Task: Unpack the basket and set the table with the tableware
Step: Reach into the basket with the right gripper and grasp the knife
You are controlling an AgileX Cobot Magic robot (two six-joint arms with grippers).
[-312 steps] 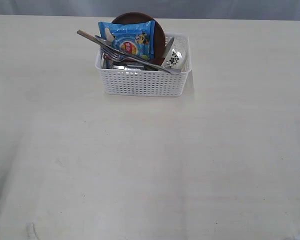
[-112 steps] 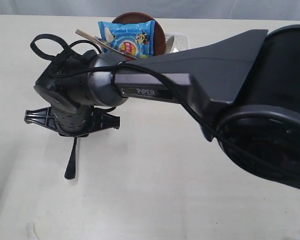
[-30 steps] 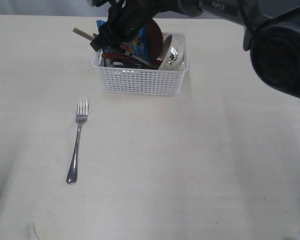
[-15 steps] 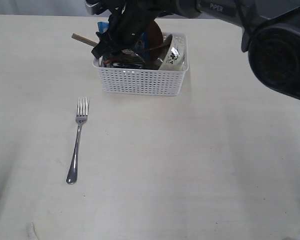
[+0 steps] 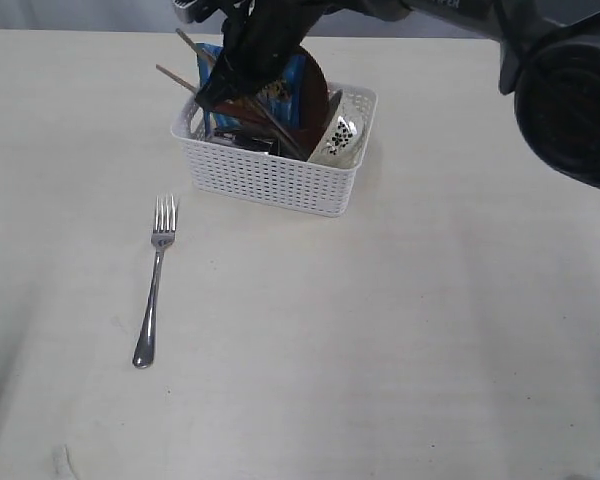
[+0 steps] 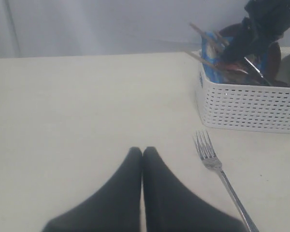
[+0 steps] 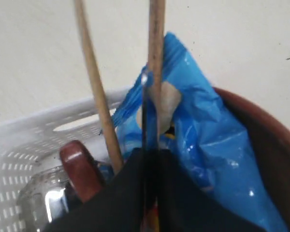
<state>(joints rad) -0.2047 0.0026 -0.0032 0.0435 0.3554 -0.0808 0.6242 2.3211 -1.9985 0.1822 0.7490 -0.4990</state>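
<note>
Right tool (image 7: 147,162): jaws nearly together, pinched on one chopstick (image 7: 156,58) low down, inside the basket (image 5: 270,175). The stick runs up out of the seam between the fingers. The second chopstick (image 7: 94,92) is just beside it, outside the grip, leaning off at an angle. The spoon (image 7: 79,169) handle is right against one finger; can't tell if it touches. The chips packet (image 7: 208,140) crowds the other side, with the brown plate (image 7: 275,159) behind it and the mug (image 7: 41,200) lower down.

Step in hand, as I read it: draw that chopstick out.
- Pull slowly along the stick's own axis, so it doesn't lever on the packet or drag the loose stick and spoon along.
- The grip is far from the stick's middle, so expect swing once it's free. Hold it steep till it clears the rim, then lay it flat.

The basket sits skewed on the tabletop (image 5: 430,330), toward the far edge. It looks light, so a snag could lift or slide it. The bowl (image 5: 340,130) leans at its end on the right of the exterior view.

The fork (image 5: 152,290) is already laid out nearer the camera, left of the basket and well apart. Place the chopstick clear of it.

Left tool (image 6: 142,151): fingers together, empty, held well above the tabletop, away from the fork.
</note>
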